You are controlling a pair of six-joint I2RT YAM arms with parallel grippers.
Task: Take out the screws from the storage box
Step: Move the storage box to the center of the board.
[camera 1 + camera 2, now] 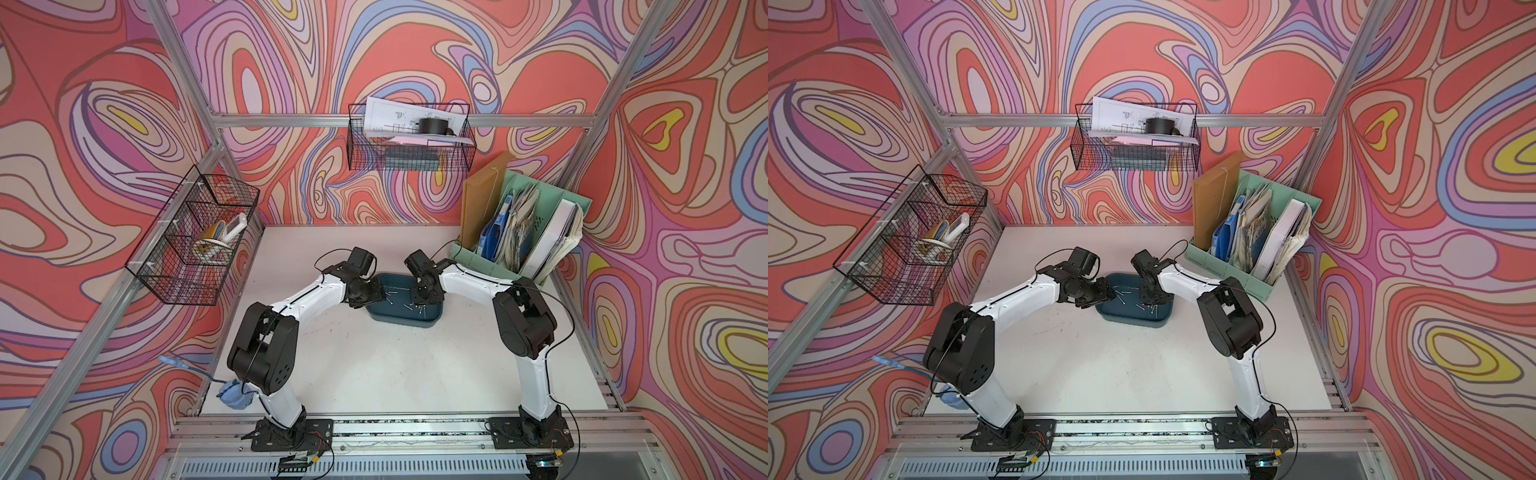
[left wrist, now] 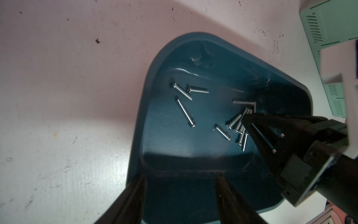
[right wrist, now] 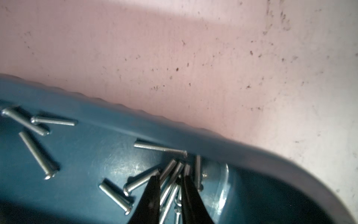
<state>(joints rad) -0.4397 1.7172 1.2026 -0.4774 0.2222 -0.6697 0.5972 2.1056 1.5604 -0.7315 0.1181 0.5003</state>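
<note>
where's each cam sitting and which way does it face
Top views: high above the table's front edge, facing down toward the back wall; left arm and right arm show whole, meeting over the storage box.
Left wrist: on the left arm, looking past the open left gripper into the box; the right gripper reaches in.
Right wrist: low over the box, looking past its own fingers, parted a little over the screws, toward the rim.
Shared: both wrist views show the screw pile and right gripper.
</note>
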